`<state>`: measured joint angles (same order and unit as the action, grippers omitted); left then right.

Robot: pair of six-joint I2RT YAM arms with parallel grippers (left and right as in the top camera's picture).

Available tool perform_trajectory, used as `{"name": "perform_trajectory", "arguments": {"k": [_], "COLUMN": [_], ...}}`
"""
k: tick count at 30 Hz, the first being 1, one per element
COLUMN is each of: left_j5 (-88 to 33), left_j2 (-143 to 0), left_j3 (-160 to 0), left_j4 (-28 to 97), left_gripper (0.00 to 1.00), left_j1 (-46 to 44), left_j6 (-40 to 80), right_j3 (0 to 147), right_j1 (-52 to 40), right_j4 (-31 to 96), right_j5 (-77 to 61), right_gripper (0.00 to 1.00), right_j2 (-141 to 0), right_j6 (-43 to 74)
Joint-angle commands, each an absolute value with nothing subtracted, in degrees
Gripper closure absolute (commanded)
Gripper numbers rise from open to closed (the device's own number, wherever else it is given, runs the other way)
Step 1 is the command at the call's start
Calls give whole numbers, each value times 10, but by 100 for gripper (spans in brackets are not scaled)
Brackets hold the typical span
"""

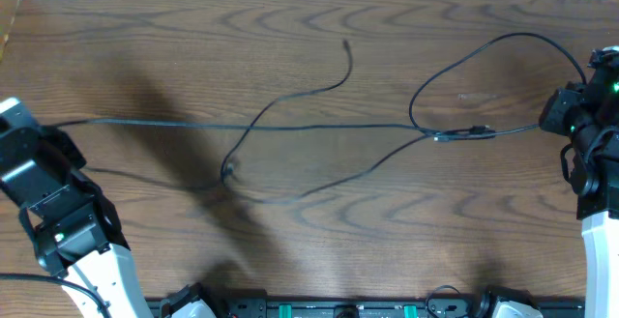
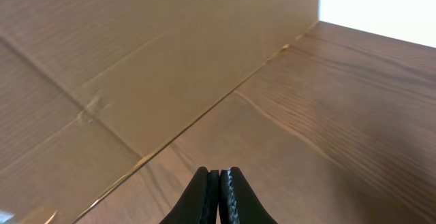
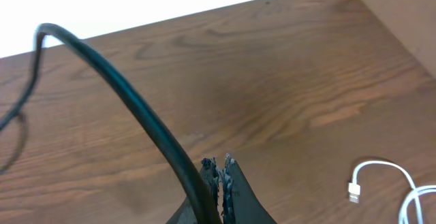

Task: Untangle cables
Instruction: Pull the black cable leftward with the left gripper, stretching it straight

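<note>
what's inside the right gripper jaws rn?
A black cable runs into the shut right gripper, apparently pinched. The clamped stretch is covered by the gripper itself; nothing else shows there.

The right end effector (image 3: 219,166) is seen at the bottom edge with its fingers pressed together, and a black cable (image 3: 155,130) is pinched at their tips. From there the cable is carried up and to the left in an arc, then bent down toward the left edge, where it hangs in the air above the wooden table (image 3: 272,81). A white cable (image 3: 392,167) with a small plug (image 3: 354,190) is laid on the table at the lower right, apart from the end effector.
</note>
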<state>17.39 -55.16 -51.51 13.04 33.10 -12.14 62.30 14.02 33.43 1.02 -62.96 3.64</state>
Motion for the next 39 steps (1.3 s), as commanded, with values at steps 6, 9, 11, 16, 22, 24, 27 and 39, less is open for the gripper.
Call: {"name": "perform_trajectory", "arguments": {"k": [6, 9, 11, 16, 22, 24, 27, 39], "left_j5": [192, 192, 192, 191, 191, 191, 192, 243], "left_j2": [-554, -554, -554, -554, -554, -554, -558, -577], "left_j3": [-528, -528, -527, -528, -528, -528, -528, -528], "left_j4": [126, 126, 126, 127, 127, 127, 127, 97], "left_gripper": [92, 93, 93, 92, 93, 92, 92, 93], "left_j1": [358, 358, 358, 358, 358, 358, 358, 365], "left_j6": [-102, -102, -102, -102, -102, -102, -102, -84], "right_j3": [628, 628, 628, 628, 628, 628, 628, 628], "right_j1": [175, 201, 222, 261, 267, 268, 273, 342], "right_j4": [345, 345, 345, 344, 341, 342, 345, 351], "right_j5": [139, 161, 162, 69, 59, 61, 86, 93], "right_gripper": [99, 99, 99, 99, 99, 99, 99, 99], "right_j2": [-641, -649, -655, -659, -666, -669, -675, -685], "right_j6": [10, 10, 11, 32, 31, 31, 31, 32]}}
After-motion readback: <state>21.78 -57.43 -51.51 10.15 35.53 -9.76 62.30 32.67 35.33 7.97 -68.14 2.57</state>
